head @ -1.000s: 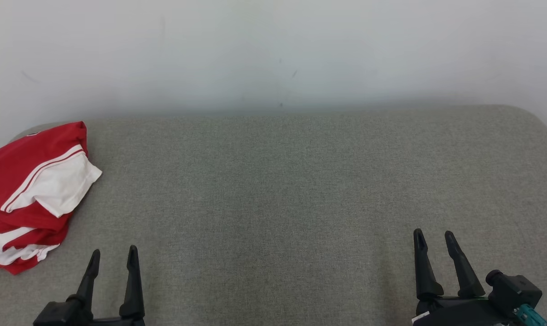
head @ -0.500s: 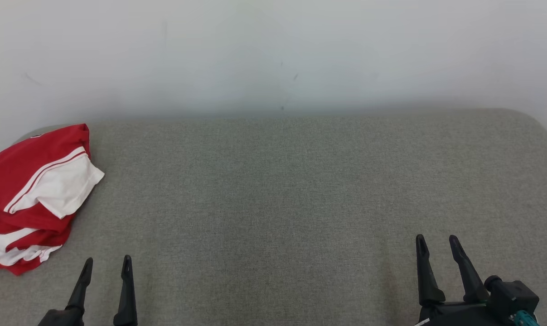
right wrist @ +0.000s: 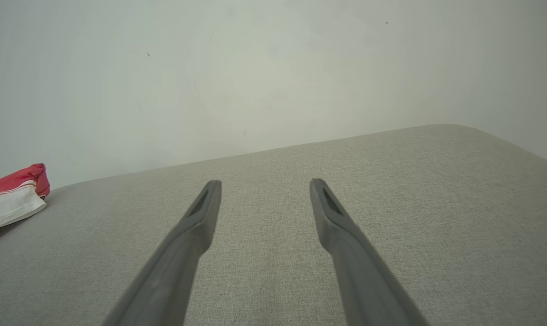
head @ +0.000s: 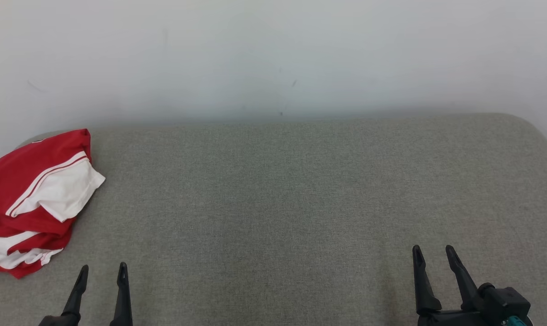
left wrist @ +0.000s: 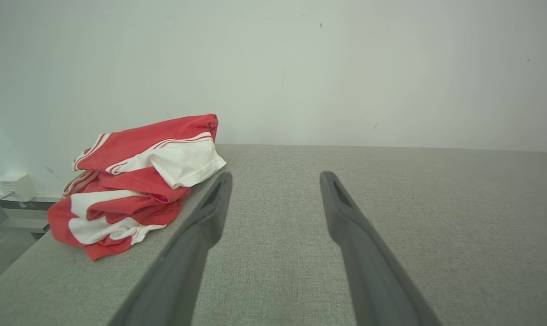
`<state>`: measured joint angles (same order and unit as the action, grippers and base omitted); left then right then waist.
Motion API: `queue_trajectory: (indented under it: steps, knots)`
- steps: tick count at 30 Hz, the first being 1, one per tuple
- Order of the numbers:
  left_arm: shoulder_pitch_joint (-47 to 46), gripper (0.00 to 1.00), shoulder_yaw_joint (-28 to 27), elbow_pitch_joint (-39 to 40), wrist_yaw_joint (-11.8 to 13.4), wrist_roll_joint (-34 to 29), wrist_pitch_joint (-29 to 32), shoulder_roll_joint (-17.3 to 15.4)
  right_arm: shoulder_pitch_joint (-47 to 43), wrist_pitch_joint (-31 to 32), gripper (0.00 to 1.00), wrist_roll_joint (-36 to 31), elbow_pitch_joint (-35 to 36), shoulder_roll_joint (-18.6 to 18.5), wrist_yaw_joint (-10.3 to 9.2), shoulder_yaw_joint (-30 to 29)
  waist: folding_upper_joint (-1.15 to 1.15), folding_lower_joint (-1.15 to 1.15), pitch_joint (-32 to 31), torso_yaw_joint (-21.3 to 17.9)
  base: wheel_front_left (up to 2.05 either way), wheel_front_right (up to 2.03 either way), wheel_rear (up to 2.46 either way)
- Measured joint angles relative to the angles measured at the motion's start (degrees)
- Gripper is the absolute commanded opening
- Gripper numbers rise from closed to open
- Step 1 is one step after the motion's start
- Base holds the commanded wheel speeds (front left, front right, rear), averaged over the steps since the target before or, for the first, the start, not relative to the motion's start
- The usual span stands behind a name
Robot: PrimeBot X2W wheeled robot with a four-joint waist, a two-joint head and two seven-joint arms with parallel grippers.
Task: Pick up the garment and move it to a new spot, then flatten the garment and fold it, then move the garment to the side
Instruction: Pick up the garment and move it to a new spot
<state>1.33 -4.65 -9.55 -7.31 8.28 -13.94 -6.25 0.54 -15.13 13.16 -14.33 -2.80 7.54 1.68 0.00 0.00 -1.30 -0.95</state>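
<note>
The head view looks forward and down from above onto the grey padded surface (head: 273, 203) and the white wall (head: 273, 54) behind it, with the left gripper (head: 103, 266) at its lower left and the right gripper (head: 432, 248) at its lower right. The left wrist view sits low over the surface, facing the wall along its own fingers (left wrist: 207, 217), the garment (left wrist: 137, 149) near on its left. The right wrist view, equally low and wall-facing, shares that garment at its far left edge.

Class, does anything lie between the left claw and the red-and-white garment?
Nothing visible does. A stretch of grey fabric surface separates the open left claw from the red-and-white garment, which lies ahead to its left.
</note>
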Motion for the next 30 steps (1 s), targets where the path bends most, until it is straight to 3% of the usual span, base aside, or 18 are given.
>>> queue_trajectory:
  steps: [13,30]
  knots:
    - [0.35,1.00,0.59,-0.25,0.38,0.91,0.91,-0.29,-0.66,0.00,1.00,0.45,-0.65,-0.01,0.00,0.34,0.00,0.00,0.00,2.48,0.00,0.00,0.00]
    - [0.69,1.00,0.67,-0.13,2.30,1.30,1.49,-1.44,-1.24,-0.01,1.00,1.01,-0.99,-0.01,0.00,1.24,0.00,0.01,0.65,14.58,0.00,0.00,0.00]
